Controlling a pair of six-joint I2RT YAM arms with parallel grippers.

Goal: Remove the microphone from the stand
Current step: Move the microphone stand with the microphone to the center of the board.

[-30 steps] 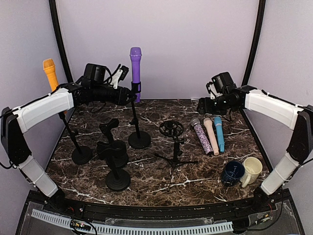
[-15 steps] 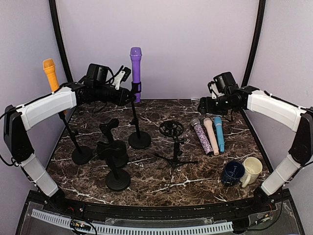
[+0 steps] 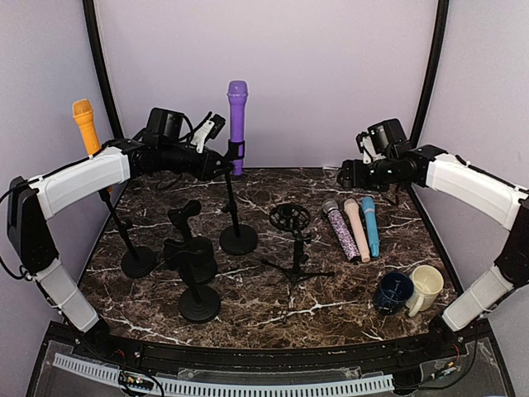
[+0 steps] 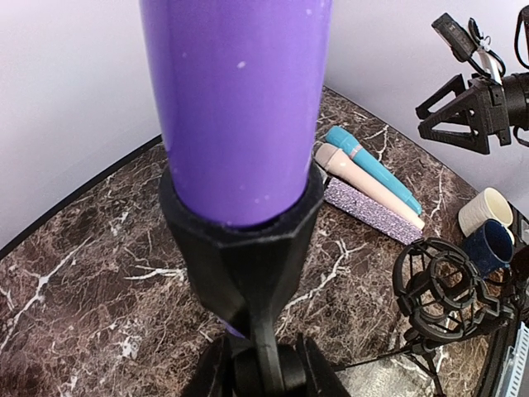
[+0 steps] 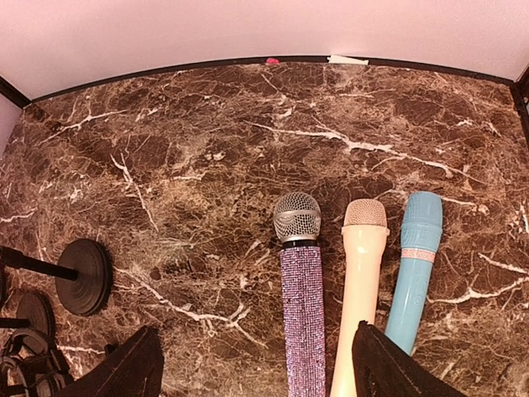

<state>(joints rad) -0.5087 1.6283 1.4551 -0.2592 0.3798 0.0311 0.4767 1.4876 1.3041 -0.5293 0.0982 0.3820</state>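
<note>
The purple microphone [image 3: 237,116] stood upright in the clip of its stand [image 3: 232,203], at the back of the tabletop [image 3: 273,302] and left of centre. The left gripper [image 3: 223,168] was at the clip's neck just under the microphone, its fingers [image 4: 211,372] drawn in against both sides of the joint (gripping the stand, not the microphone). The right gripper [image 3: 345,176] hung over the right rear of the tabletop, jaws spread wide with nothing between them. Below it a glittery microphone [image 5: 302,314], a cream microphone [image 5: 357,281] and a blue microphone [image 5: 415,265] lay side by side.
</note>
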